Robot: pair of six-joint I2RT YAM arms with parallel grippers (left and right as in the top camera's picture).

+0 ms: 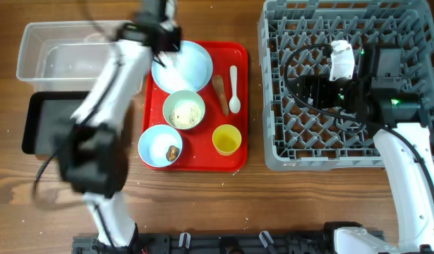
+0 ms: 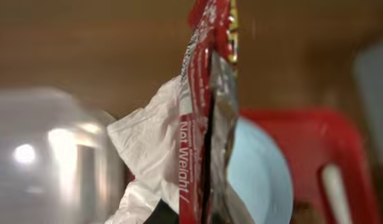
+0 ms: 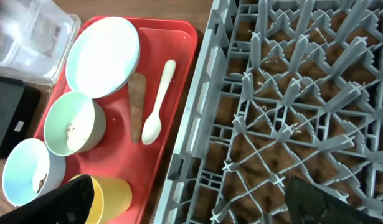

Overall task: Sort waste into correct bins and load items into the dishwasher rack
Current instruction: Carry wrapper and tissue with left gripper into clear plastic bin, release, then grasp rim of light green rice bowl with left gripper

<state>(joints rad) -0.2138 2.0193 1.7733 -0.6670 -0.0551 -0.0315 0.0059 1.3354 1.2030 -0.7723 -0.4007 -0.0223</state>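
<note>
My left gripper is shut on the crumpled red-and-white wrapper with white tissue and holds it up between the clear tub and the pale blue plate. On the red tray sit a bowl with rice grains, a bowl with a small brown lump, the yellow cup, the white spoon and a brown stick scrap. My right gripper is open and empty above the grey dishwasher rack, near its left edge.
The black tray lies in front of the clear tub at the left. The flat red tray sits between the bins and the rack. My left arm reaches across the black tray. Cables lie over the rack.
</note>
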